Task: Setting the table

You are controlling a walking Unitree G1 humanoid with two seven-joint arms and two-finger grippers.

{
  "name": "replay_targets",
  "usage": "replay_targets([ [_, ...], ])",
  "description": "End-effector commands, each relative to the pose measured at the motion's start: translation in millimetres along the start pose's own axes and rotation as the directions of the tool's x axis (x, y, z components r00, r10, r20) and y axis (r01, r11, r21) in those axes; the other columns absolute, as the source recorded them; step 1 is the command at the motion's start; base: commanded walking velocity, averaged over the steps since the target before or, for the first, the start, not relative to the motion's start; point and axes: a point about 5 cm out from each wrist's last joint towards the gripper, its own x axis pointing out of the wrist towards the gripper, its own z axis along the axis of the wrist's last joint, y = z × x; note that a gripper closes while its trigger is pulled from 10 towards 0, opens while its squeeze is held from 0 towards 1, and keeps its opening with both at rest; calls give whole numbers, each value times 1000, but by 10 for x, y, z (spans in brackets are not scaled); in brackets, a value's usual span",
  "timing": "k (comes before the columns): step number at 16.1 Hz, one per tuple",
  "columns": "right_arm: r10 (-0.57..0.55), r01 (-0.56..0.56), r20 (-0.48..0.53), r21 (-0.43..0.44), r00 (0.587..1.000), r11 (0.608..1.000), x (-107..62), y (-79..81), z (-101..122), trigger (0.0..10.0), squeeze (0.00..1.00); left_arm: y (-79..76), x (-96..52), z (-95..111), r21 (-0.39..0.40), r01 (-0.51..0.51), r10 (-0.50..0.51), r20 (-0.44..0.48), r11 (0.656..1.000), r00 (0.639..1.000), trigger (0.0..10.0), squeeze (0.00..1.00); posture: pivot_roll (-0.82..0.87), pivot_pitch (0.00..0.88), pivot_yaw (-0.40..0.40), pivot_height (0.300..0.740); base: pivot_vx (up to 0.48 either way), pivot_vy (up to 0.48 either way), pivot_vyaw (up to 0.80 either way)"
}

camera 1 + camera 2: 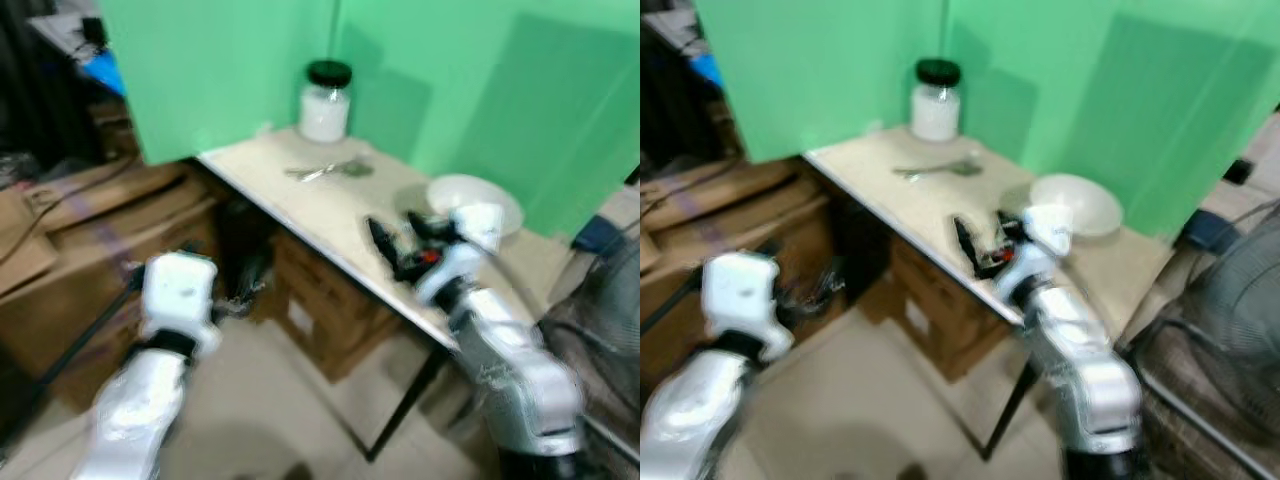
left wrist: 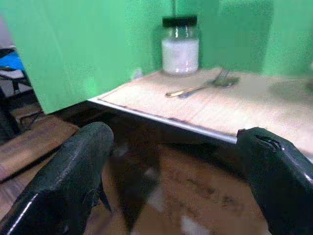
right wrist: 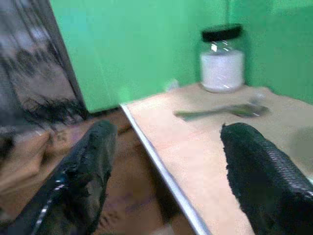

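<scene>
The jaws of both arms were held wide apart with nothing between them; the right gripper [image 1: 400, 243] was poised over the near edge of the desk [image 1: 290, 190], while the left gripper [image 2: 171, 171] was kept above the height of the desk top, in front of the desk's edge, over the cardboard boxes [image 1: 90, 240] on the floor. Seen from the head camera, a white bowl [image 1: 478, 200] was found on the desk at about 2 o'clock from the right gripper, near it but not touched; a spoon and fork [image 1: 325, 170] were laid together at about 11 o'clock, well apart from the gripper; a glass jar with a black lid [image 1: 326, 100], filled with something white, was stood at the far end against the green backdrop [image 1: 220, 70], beyond the cutlery. A fan guard [image 1: 600, 310] was glimpsed at the right edge, off the desk.

The task was judged to be at an early stage; bowl and cutlery were already on the desk, but they were spread apart rather than arranged as a place setting; nothing was held, so the gathering of cutlery beside the bowl appeared to remain undone. The head views were blurred, so finer detail could not be made out.
</scene>
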Motion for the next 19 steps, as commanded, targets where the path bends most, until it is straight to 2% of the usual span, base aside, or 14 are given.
replay_targets([
  [1, -76, 76, 35, -15, 997, 997, -69, -157, 89, 10000, 1000, -114, 12, 73, -24, 84, -84, 31, 996, 996, 10000, 1000, 125, 11, -39, 740, 356, 0, -800],
  [5, -143, 143, 78, 2, 987, 990, -131, -296, 208, 10000, 1000, -162, 17, 108, -1, 182, -182, 35, 983, 983, 10000, 1000, 119, 9, -29, 740, 351, 0, -800],
  [9, -218, 219, 71, -8, 973, 976, -102, -442, 316, 10000, 1000, -171, 0, 139, -17, 245, -245, 36, 969, 969, 10000, 1000, 120, 11, -26, 740, 146, 0, -103],
  [10, -260, 260, 15, -21, 966, 965, -67, -551, 353, 10000, 1000, -163, -16, 153, -7, 275, -275, 34, 961, 961, 10000, 1000, 120, 12, -28, 740, 0, 0, 0],
  [11, -255, 254, -14, -43, 967, 966, -35, -602, 400, 10000, 1000, -138, -26, 161, 3, 286, -286, 29, 958, 958, 10000, 1000, 121, 12, -28, 740, 0, 0, 0],
  [13, -246, 242, -56, -61, 968, 968, 19, -629, 440, 10000, 1000, -109, -45, 186, 12, 311, -312, 25, 950, 950, 10000, 1000, 125, 13, -32, 740, 0, 0, 0],
  [14, -246, 244, -115, -31, 962, 969, 78, -646, 422, 10000, 1000, -96, -62, 209, 20, 345, -345, 21, 938, 938, 10000, 1000, 124, 14, -31, 740, 0, 0, 0],
  [15, -254, 263, -156, 40, 954, 964, 151, -674, 390, 10000, 1000, -86, -68, 220, 25, 382, -383, 8, 924, 924, 10000, 1000, 124, 13, -29, 740, 0, 0, 0],
  [16, -281, 305, -198, 106, 939, 946, 228, -728, 346, 10000, 239, -66, -63, 226, 21, 407, -407, -4, 913, 913, 10000, 1000, 125, 11, -23, 740, 0, 0, 0],
  [17, -297, 329, -222, 124, 929, 936, 258, -757, 321, 10000, 239, -56, -59, 230, 18, 415, -415, -7, 910, 910, 10000, 1000, 125, 12, -21, 740, 0, 0, 0],
  [18, -313, 366, -266, 179, 912, 913, 361, -813, 255, 10000, 0, -30, -45, 258, 12, 438, -438, -5, 899, 899, 10000, 729, 126, 7, -16, 740, 0, 0, 0],
  [19, -334, 405, -306, 206, 891, 891, 487, -866, 175, 10000, 0, -14, -31, 324, 8, 477, -477, 9, 879, 879, 10000, 529, 133, 5, -15, 740, 0, 0, 0],
])
